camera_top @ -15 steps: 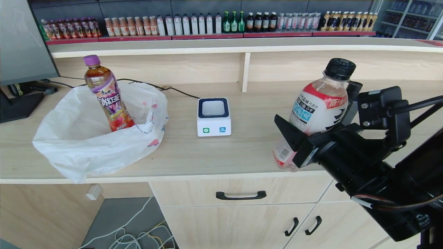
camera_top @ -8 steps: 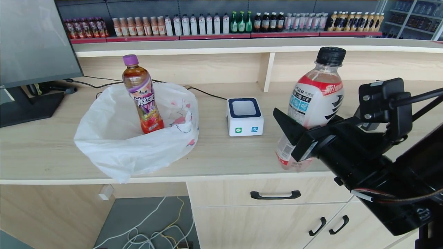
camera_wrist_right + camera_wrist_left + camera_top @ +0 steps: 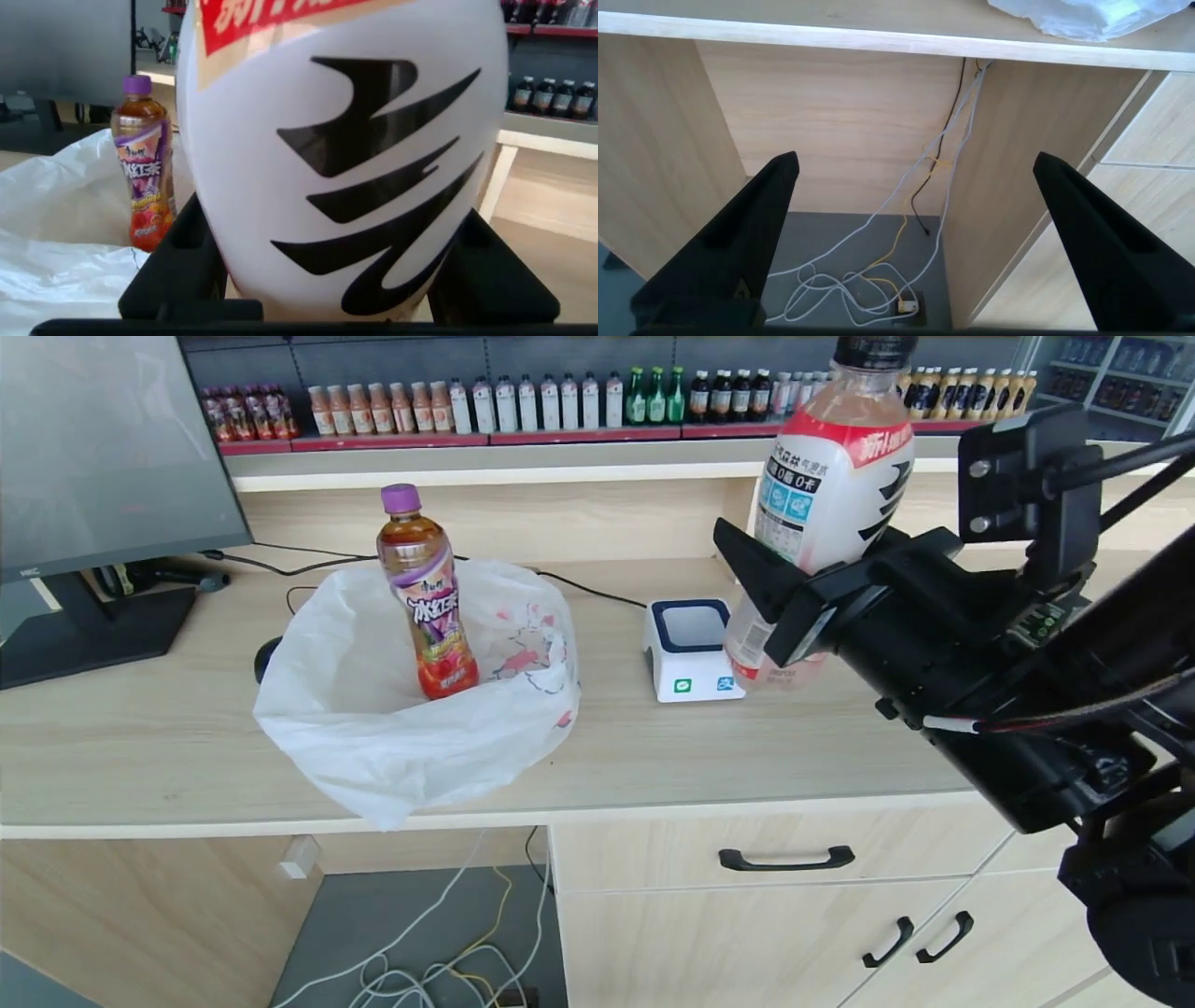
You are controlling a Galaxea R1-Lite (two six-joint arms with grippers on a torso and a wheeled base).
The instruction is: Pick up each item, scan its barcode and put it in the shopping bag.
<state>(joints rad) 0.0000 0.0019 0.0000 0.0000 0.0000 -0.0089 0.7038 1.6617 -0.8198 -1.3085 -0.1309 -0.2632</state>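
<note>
right pincer (image 3: 810,553): clenched on the white-label bottle (image 3: 831,467), gripping its lower half; upper right of the head view.
white-label bottle: upright, black cap at the top edge of the frame, held off the tabletop (image 3: 140,747); its base overlapped the right edge of the scanner (image 3: 689,649) in the head view. Could not tell whether they touched.
scanner: white box with a dark-rimmed window facing up, centre of the frame, on the tabletop just right of the shopping bag (image 3: 373,728).
shopping bag: white plastic, open, left of centre.
tea bottle (image 3: 428,597): purple cap, stood upright inside the bag.
left pincer (image 3: 915,163): released, fingers wide apart, below the tabletop edge, facing loose cables (image 3: 878,280) on the floor.
monitor (image 3: 103,439): upper left, on the tabletop.
</note>
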